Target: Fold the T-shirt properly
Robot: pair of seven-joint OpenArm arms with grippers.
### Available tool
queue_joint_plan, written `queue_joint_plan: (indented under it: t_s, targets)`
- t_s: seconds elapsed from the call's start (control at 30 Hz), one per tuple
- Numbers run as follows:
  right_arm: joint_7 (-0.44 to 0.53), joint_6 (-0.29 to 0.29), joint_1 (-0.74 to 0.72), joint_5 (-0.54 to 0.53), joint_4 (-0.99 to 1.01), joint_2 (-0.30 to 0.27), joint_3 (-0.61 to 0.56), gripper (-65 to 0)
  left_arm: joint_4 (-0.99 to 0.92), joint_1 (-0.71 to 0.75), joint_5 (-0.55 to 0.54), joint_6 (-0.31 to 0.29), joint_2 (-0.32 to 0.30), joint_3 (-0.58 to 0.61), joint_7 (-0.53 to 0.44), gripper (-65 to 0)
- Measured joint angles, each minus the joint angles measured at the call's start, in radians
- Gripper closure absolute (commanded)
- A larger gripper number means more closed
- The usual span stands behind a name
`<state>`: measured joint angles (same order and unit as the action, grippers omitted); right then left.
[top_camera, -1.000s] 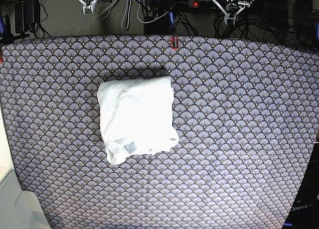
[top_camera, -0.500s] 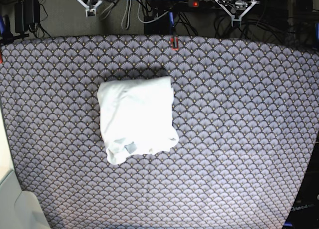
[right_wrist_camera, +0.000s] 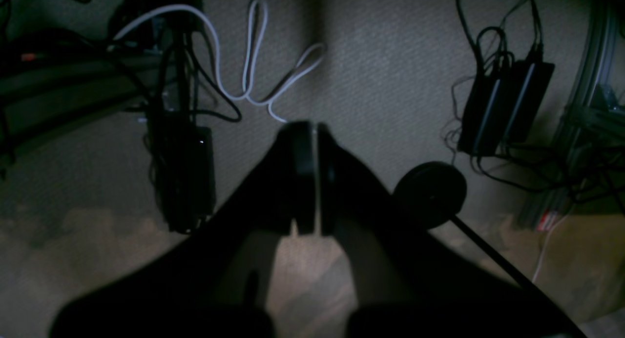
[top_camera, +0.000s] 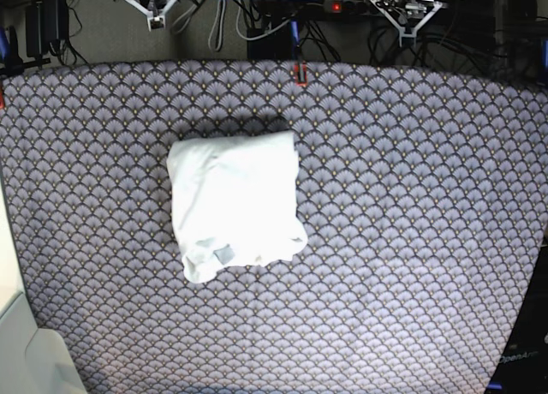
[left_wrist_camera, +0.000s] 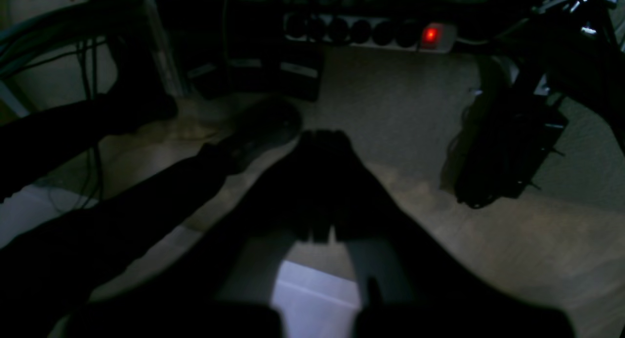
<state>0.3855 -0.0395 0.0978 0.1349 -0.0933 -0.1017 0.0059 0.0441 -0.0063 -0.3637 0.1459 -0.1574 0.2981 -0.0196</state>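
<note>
Faint "OpenArm"-like lettering [top_camera: 522, 357] at base view's lower-right edge, partly cut; no other legible txt.

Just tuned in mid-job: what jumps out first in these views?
The white T-shirt stands out, folded into a compact, roughly square bundle left of centre on the scallop-patterned table cover. Both arms are pulled back beyond the table's far edge, the left gripper and right gripper shut and empty above the cable-strewn floor. A power strip's red light glows there.

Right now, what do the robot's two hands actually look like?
In the base view, each is a small pale, triangular frame of thin struts: the left hand and the right hand, with dark cables nearby. In the wrist views, both show as dark silhouettes tapering to a narrow tip.
</note>
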Motion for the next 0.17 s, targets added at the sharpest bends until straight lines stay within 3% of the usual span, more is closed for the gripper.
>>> queue_joint_plan:
  t_s: [0.17]
  targets:
    - [0.000,0.000,0.000,0.000,0.000,0.000,0.000,0.0,0.000,0.000,0.000,0.007,0.000,0.000,0.000,-0.6]
